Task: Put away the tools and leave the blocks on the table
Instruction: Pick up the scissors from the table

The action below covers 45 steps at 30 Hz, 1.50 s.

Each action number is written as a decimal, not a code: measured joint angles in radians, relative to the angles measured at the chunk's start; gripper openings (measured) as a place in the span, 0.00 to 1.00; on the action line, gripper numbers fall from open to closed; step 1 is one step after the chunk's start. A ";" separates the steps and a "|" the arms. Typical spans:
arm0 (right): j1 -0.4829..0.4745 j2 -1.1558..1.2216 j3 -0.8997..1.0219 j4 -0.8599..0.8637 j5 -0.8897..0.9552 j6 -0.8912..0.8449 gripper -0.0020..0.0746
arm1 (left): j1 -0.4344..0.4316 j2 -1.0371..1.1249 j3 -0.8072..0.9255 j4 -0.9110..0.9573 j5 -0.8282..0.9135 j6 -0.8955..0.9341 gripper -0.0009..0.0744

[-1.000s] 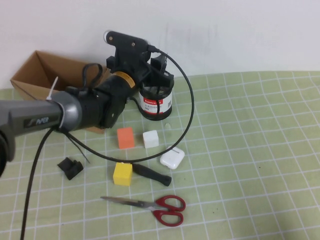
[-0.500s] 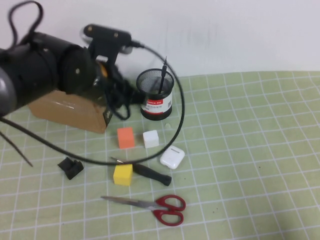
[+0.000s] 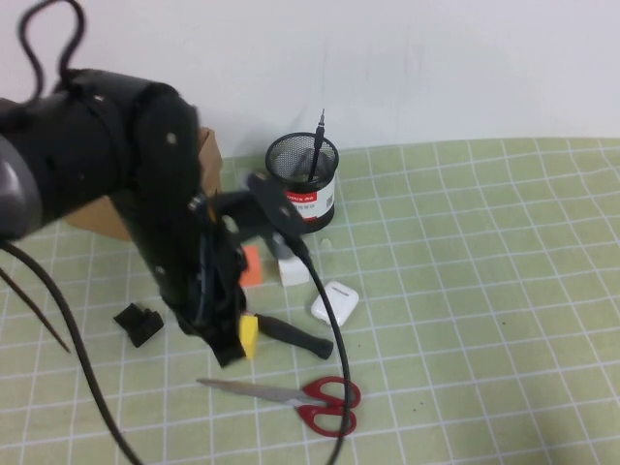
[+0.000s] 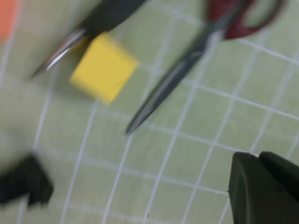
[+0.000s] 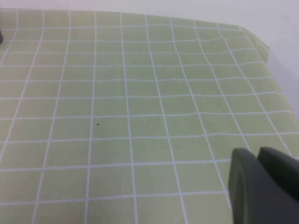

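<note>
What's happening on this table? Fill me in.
The thin black precision driver already stands in the mesh pen cup. The left end effector, shut and empty, hangs over the yellow block, screwdriver and red-handled scissors, both still on the table. The right end effector is shut, parked over bare cloth.

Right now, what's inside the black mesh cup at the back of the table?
A thin black pen-like driver stands tilted in the mesh cup, its tip poking above the rim. The cup's bottom is hidden, so anything else inside can't be seen. The left gripper is shut above the scissors.
</note>
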 joint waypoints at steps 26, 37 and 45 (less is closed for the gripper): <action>0.000 0.000 0.000 0.000 0.000 0.000 0.01 | -0.190 0.283 0.000 -0.012 -0.069 0.312 0.15; 0.000 0.000 0.000 0.000 0.000 0.000 0.01 | -0.111 0.302 0.000 0.005 -0.099 0.307 0.47; 0.000 0.000 0.000 0.000 0.000 0.000 0.01 | -0.045 0.248 0.060 -0.101 -0.209 0.457 0.47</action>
